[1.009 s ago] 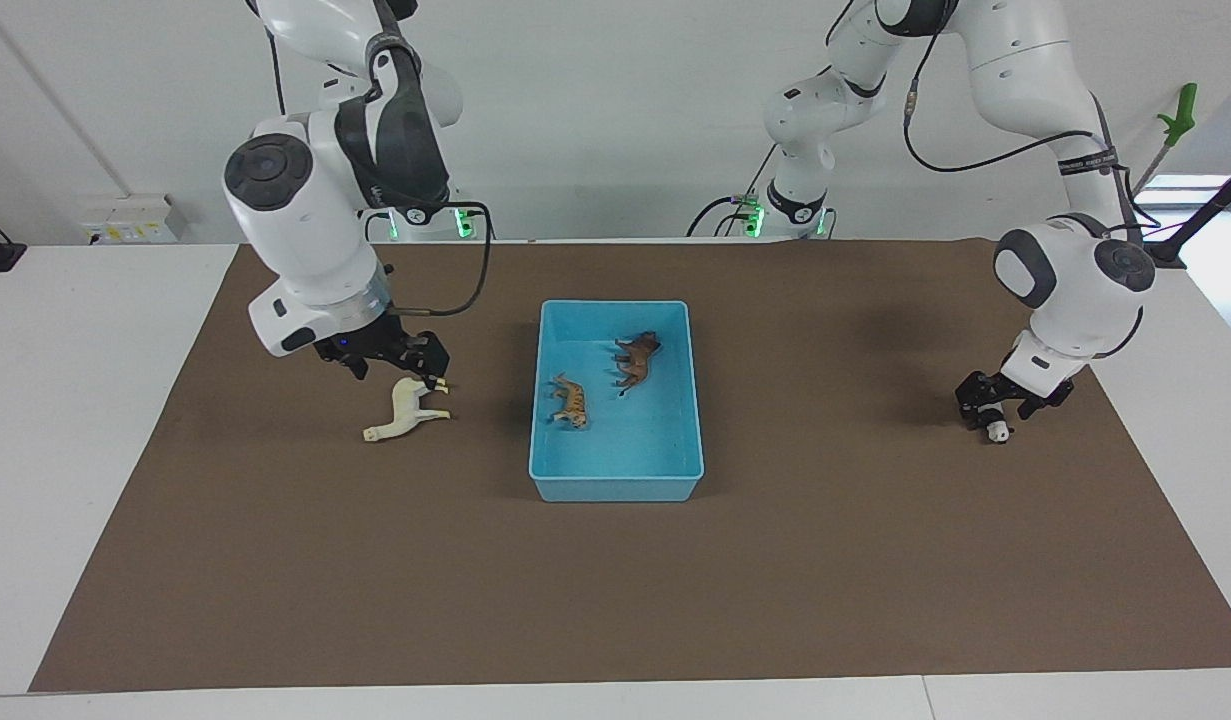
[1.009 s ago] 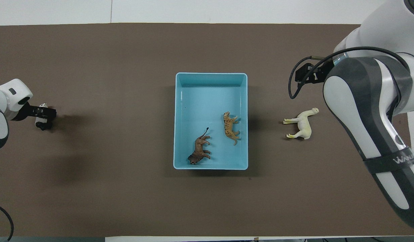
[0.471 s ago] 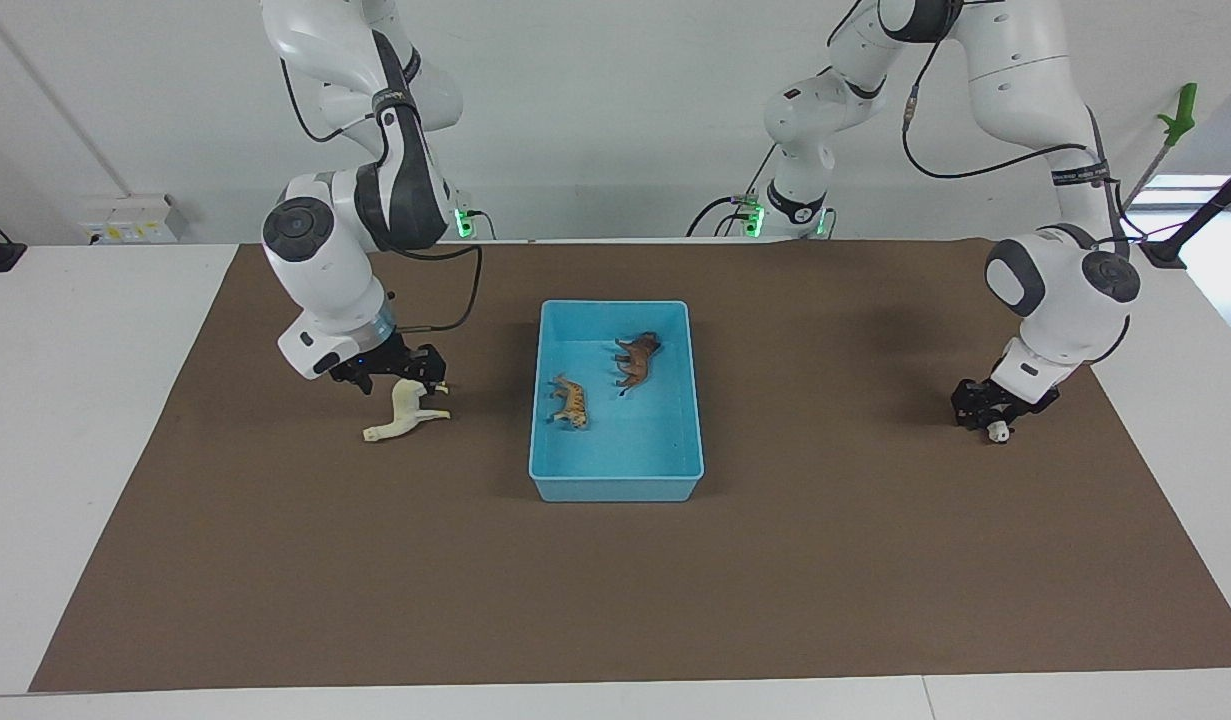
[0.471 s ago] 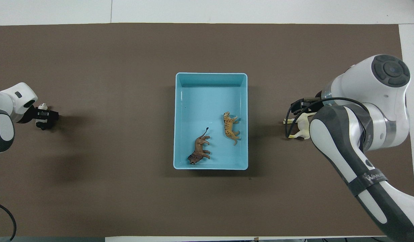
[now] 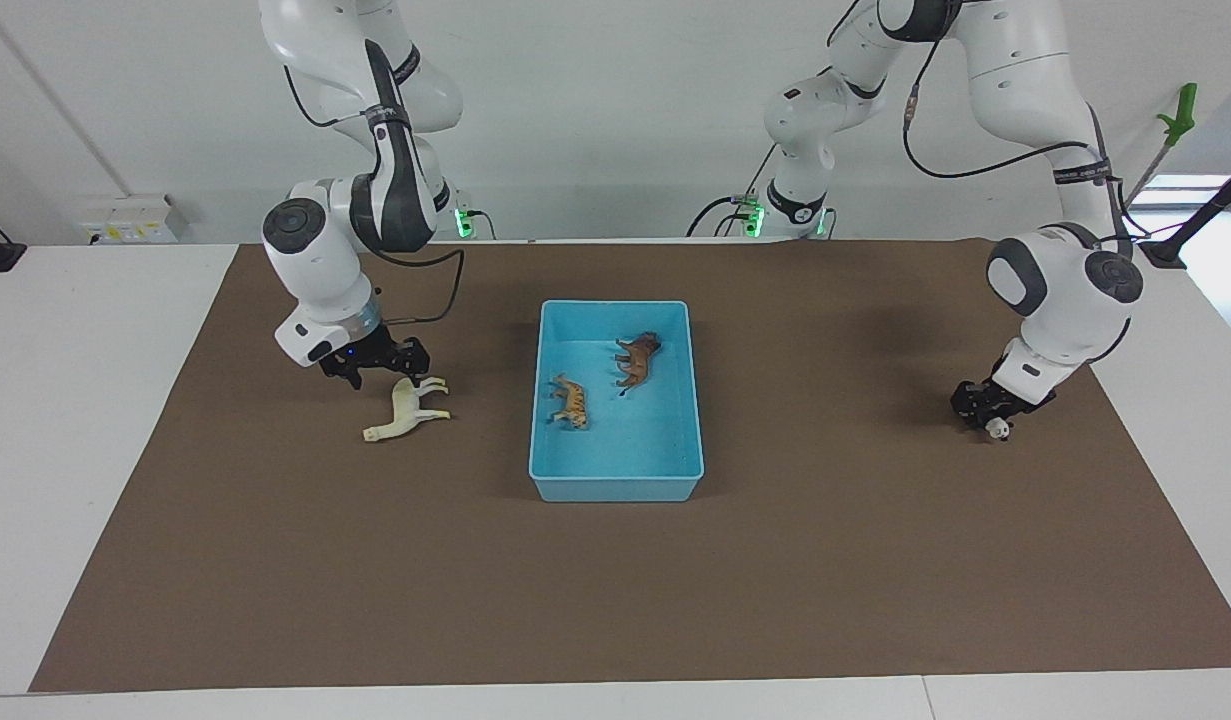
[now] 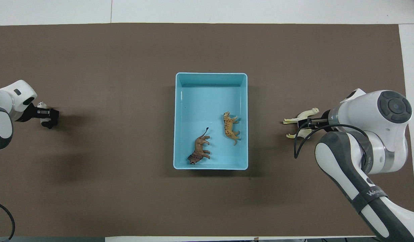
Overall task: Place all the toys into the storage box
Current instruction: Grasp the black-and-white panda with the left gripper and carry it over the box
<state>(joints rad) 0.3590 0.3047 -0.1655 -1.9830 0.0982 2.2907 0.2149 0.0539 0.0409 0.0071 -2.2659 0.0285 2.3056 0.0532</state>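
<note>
Two toys left: the left gripper (image 5: 983,418) clamps the panda (image 5: 997,430) at the brown mat's (image 5: 825,580) left-arm edge, while the right gripper (image 5: 380,362), fingers apart, hovers above the cream animal (image 5: 407,410). Tiger (image 5: 571,402) and brown animal (image 5: 637,358) lie in the storage box (image 5: 615,488). Next, judging by this: lift and carry.

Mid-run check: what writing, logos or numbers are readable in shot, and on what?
"WANA": on the dark strap around the right arm, overhead view; further letters curve out of sight.
Strap on the left arm: white lettering, too small to read.
Nothing else readable.
</note>
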